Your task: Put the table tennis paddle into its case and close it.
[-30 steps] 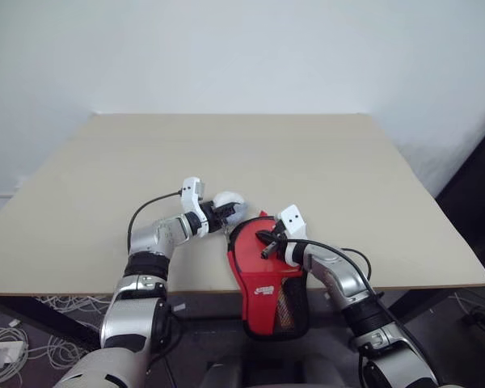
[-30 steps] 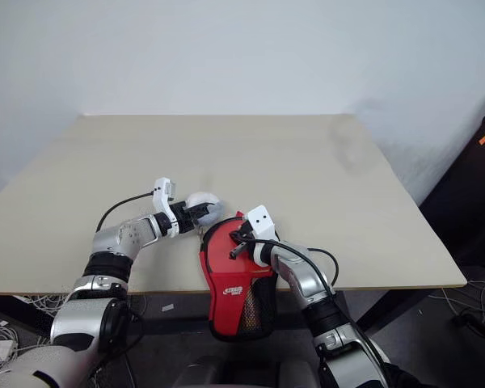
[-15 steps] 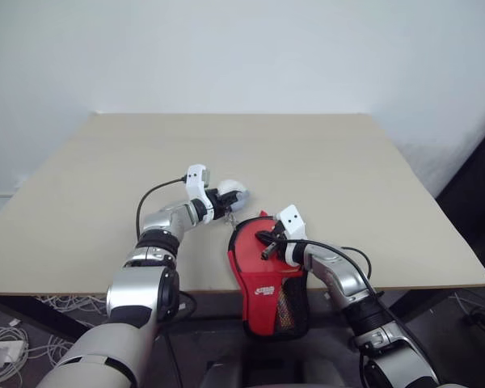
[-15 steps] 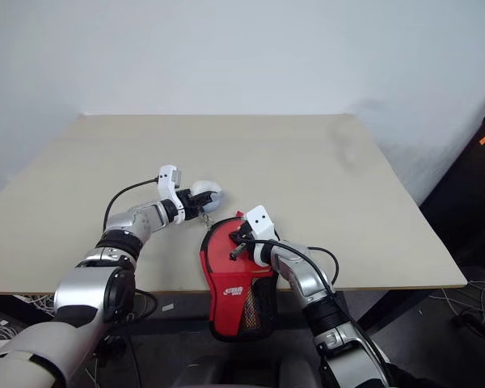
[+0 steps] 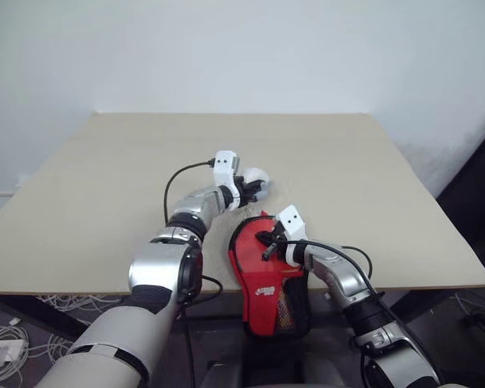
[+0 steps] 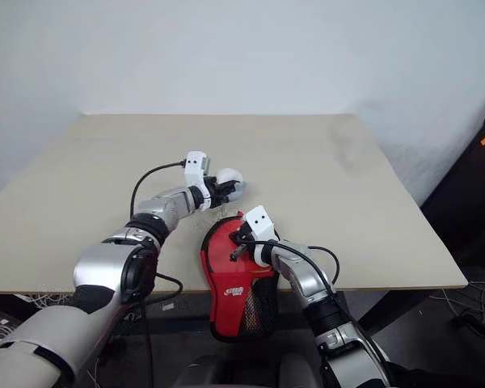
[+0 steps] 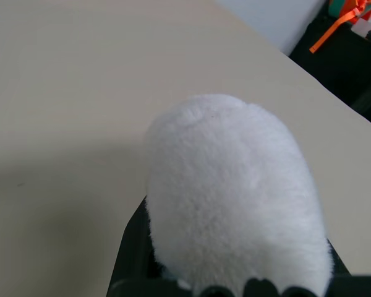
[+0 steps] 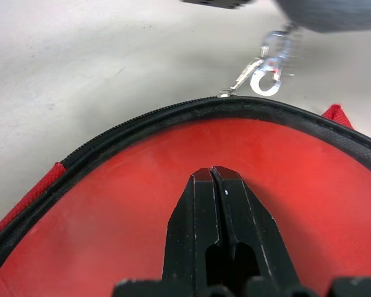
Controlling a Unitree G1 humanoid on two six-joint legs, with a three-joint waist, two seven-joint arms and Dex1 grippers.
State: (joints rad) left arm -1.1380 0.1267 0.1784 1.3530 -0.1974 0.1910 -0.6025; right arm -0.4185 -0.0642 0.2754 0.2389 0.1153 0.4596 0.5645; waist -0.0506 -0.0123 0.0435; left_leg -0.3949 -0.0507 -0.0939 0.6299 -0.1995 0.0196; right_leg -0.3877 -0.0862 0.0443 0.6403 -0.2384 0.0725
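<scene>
Plainly, the pale table [image 5: 105, 178] carried one thing, the case [image 5: 263, 279], which lay at the near edge with its round head on the board. Its narrow mesh end hung off the edge toward the robot, so its long axis ran from the robot away over the table. The table tennis paddle could not be told apart from the red side of the case; I judged it to be already inside. The right gripper [image 8: 211, 176] rested on that red face near the head, its two black fingers pressed together and pinching nothing, apparently pinning the case down. The left gripper [image 6: 225, 187] sat just beyond the far rim of the head and was clamped on a white fluffy ball [image 7: 235, 185]. From the ball a small metal clasp [image 8: 266, 62] hung down to the black zip track [image 8: 142, 120] at the top of the rim. The coming move turned on that link. The case lay on the robot's side of the left gripper, which held the pull, so the zip would have to be drawn round the curved rim while the right gripper kept the case from sliding. Whether the zip was fully run round could not be seen.
</scene>
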